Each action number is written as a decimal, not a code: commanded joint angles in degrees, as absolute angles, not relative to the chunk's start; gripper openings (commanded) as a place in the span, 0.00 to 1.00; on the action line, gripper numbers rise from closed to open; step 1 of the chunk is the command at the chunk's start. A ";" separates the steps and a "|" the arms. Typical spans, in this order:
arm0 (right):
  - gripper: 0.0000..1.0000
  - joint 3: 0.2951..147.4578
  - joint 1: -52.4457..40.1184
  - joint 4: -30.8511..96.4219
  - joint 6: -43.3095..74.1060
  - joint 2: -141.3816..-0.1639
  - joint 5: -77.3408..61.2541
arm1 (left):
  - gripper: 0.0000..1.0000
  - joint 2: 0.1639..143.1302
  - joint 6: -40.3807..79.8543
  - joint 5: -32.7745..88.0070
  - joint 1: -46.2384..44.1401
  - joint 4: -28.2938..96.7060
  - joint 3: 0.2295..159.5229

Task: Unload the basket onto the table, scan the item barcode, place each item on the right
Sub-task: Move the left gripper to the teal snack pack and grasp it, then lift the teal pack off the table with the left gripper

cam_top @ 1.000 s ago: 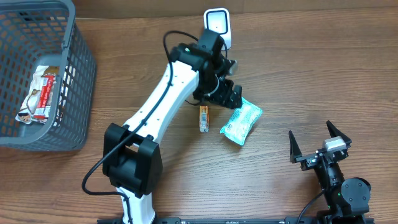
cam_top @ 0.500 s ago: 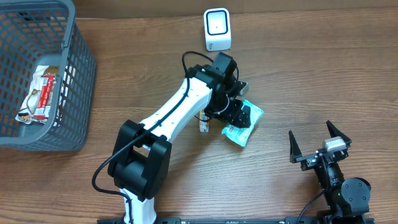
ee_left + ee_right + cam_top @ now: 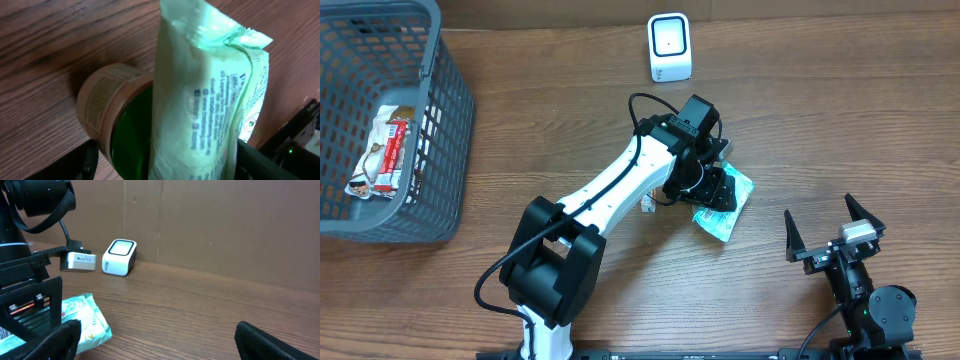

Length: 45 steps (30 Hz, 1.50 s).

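The left pincer [image 3: 713, 190] stands spread astride the pale green packet [image 3: 200, 100], one finger on either side and nothing yet pinched; the packet lies near the middle of the desk [image 3: 820, 100], propped on a small tan tub [image 3: 107, 100] with a green end. For a good grasp, the fingers probably ought to meet across the packet's narrow width and near its middle: it looks soft and crinkly, so a hold near a sealed end may let it droop or twist. The tub sits close enough that a finger could nudge it, so the closing wants to be square to the packet. No barcode shows on the faces in view, so it may need turning before it faces the white scanner [image 3: 670, 47] at the far edge. The right pincer [image 3: 832, 235] rests wide apart and empty, near the front edge. Blue print runs along the packet and fine print covers the tub, all too small to read. A red-and-white wrapper [image 3: 385, 150] lies in the grey basket [image 3: 440, 120], its lettering unreadable.
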<state>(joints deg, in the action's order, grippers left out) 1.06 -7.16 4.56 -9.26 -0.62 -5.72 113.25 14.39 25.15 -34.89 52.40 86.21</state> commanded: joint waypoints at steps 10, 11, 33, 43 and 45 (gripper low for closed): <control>1.00 0.47 -7.01 4.38 -9.45 -0.23 -5.67 | 0.66 113.14 26.48 18.48 -35.46 52.40 85.21; 1.00 0.47 -7.01 4.38 -9.45 -0.23 -5.67 | 0.65 113.14 27.79 17.87 -35.46 52.42 85.21; 1.00 0.47 -7.01 4.38 -9.45 -0.23 -5.67 | 0.54 113.14 36.42 18.57 -37.56 44.93 78.89; 1.00 0.47 -7.01 4.38 -9.45 -0.23 -5.67 | 0.55 113.14 38.83 22.98 -39.18 38.02 77.30; 1.00 0.47 -7.01 4.38 -9.47 -0.23 -5.67 | 0.55 113.14 39.31 23.44 -39.92 36.84 77.30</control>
